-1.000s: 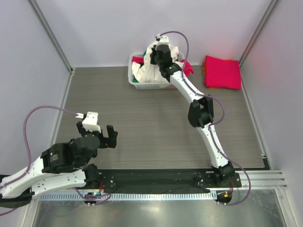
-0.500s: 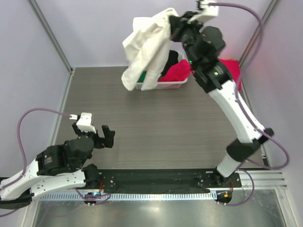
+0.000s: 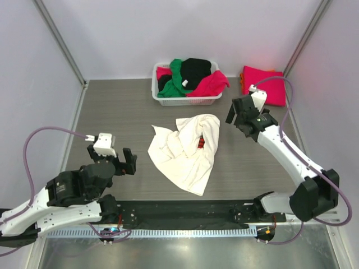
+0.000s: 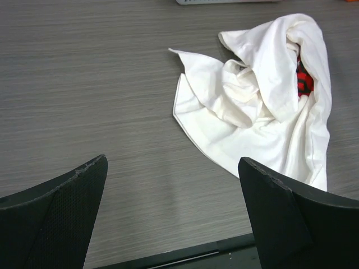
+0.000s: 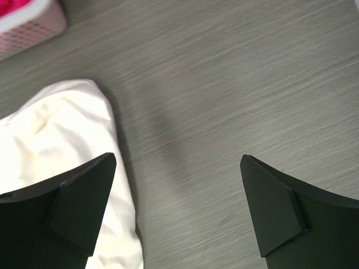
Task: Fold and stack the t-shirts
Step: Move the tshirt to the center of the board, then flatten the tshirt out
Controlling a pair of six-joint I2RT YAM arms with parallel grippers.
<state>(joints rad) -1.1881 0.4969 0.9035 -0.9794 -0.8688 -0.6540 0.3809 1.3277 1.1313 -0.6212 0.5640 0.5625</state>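
One cream shirt (image 3: 185, 151) out of the basket (image 3: 185, 101) and dropped: now crumpled on the table (image 3: 112, 112), just left of the right gripper (image 5: 178, 159), jaws wide and empty. Fetching done, so spreading and folding next, by the look of it. Left gripper (image 4: 173, 161) gaping too, holding nothing, shirt ahead and right of its jaws, apart.

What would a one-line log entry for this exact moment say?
cream-white t-shirt: crumpled on table, unheld | left gripper: open, empty | right gripper: open, empty | white basket: holds other t-shirts
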